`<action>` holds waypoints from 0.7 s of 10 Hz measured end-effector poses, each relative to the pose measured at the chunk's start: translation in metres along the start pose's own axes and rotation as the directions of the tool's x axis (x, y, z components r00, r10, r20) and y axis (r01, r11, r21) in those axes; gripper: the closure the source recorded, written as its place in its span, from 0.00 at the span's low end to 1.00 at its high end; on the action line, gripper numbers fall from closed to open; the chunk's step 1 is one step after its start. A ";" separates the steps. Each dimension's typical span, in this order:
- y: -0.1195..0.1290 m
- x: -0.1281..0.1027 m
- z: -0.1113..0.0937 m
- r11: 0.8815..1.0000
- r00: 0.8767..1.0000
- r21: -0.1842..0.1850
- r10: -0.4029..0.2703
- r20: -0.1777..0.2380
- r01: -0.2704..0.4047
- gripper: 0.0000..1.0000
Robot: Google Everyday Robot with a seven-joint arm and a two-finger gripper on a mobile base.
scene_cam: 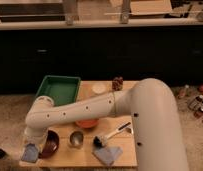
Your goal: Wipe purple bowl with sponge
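Note:
The purple bowl [50, 143], dark reddish-brown and shallow, sits at the front left of the wooden table [90, 159]. My gripper [31, 148] hangs at the end of the white arm, just left of the bowl at the table's front left corner. It is shut on the sponge [29, 153], a small pale blue-grey pad that sits low beside the bowl's left rim. The wrist hides part of the bowl's left side.
A small metal cup [76, 138] stands right of the bowl. An orange bowl [87, 123], a black-headed brush [111, 134] and a folded blue-grey cloth [108, 154] lie further right. A green tray [57, 89], a white disc [99, 88] and a brown object [117, 82] are at the back.

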 end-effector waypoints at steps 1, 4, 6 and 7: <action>0.005 -0.004 0.000 1.000 1.000 -0.002 -0.003 0.009 0.003 1.00; 0.030 -0.003 0.000 1.000 1.000 -0.019 0.024 0.019 -0.024 1.00; 0.043 0.008 -0.006 0.998 0.998 -0.026 0.062 0.004 -0.061 1.00; 0.043 0.011 -0.006 0.997 0.998 -0.028 0.067 0.000 -0.067 1.00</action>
